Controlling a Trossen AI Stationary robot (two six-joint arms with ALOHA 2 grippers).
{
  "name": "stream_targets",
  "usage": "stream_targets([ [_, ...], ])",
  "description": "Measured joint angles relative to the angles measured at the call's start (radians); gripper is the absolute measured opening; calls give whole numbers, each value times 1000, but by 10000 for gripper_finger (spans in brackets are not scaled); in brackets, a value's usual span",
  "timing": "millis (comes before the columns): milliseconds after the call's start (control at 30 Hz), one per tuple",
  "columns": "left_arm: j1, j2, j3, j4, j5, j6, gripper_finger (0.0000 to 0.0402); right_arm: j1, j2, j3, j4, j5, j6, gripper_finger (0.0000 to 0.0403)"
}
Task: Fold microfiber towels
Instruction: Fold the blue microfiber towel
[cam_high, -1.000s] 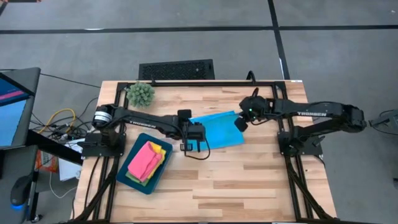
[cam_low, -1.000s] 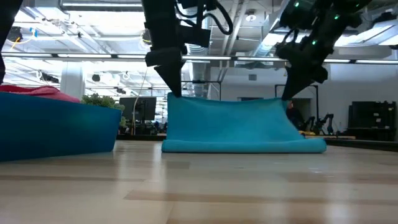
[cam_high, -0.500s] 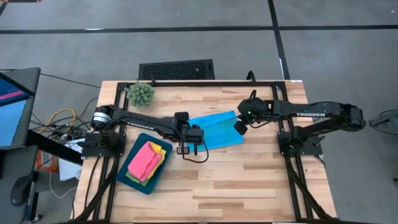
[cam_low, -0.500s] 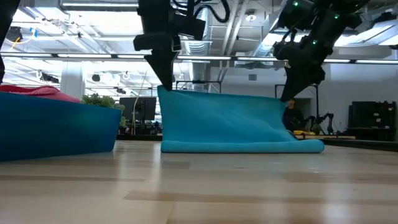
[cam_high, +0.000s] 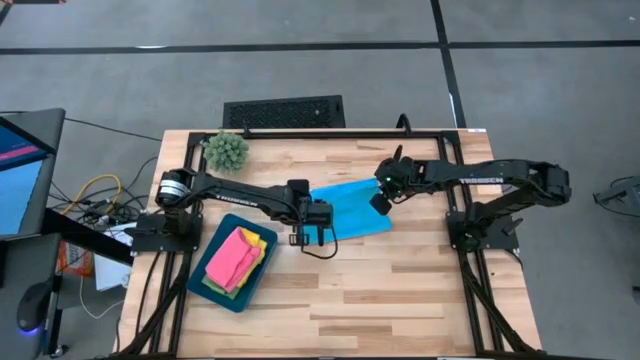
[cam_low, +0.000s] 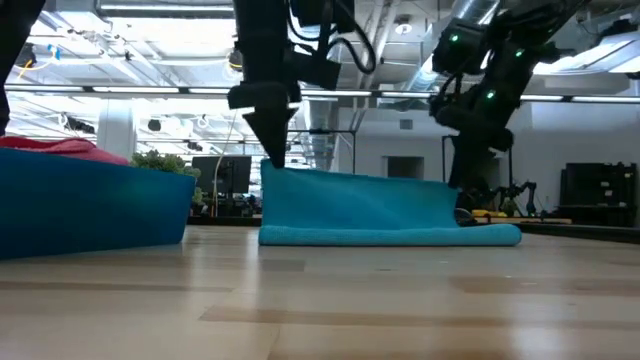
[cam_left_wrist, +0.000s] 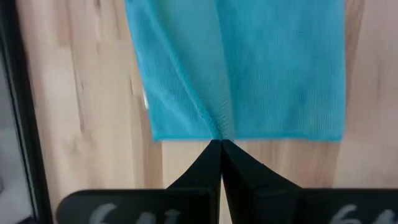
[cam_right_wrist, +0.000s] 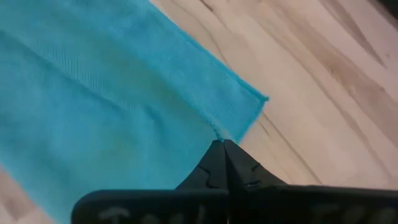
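Note:
A light blue towel (cam_high: 350, 210) lies at the table's middle. Its lower part rests on the wood along a fold (cam_low: 390, 236), and its upper edge is held up. My left gripper (cam_high: 308, 222) is shut on the towel's left end and my right gripper (cam_high: 380, 203) on its right end. A dark teal tray (cam_high: 205, 272) at the near left holds a pink towel (cam_high: 232, 256), with a yellow towel (cam_high: 260, 241) and a green towel (cam_high: 222, 289) showing beneath it. My left gripper pinches the blue towel's raised edge (cam_left_wrist: 217, 134) between its two fingers, coming steeply from above. That end stands up from the table (cam_low: 275, 175), and cloth puckers at the fingertips. One layer or several, I cannot tell. My right gripper pinches the same raised edge (cam_right_wrist: 216, 130) a little in from the corner (cam_right_wrist: 263, 98), slanting down from the right. This end (cam_low: 450, 190) sits lower than the left one, and the edge between the two grippers sags slightly.
A spiky green plant ball (cam_high: 227, 150) sits at the far left corner. A black grille-like panel (cam_high: 284, 110) lies beyond the far edge. Bare wood (cam_high: 400, 290) stretches across the near half of the table, right of the tray.
My right gripper has sunk, lowering the towel's right end. My left gripper rose a little, then came back down. The towel's raised edge now slopes down to the right; the fold on the table has stayed put.

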Motion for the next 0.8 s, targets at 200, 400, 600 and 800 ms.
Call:
stream_targets([
  [200,22,11,-2,40,1,3,0,-10,72,-1,22,1,-7,15],
  [400,46,20,-17,67,-15,-16,6,-20,91,0,58,1,-27,18],
  [600,62,26,-19,94,-32,-26,55,-40,90,0,62,-1,-27,50],
  [800,87,26,-19,71,-21,-73,131,-70,73,0,67,-4,-27,116],
])
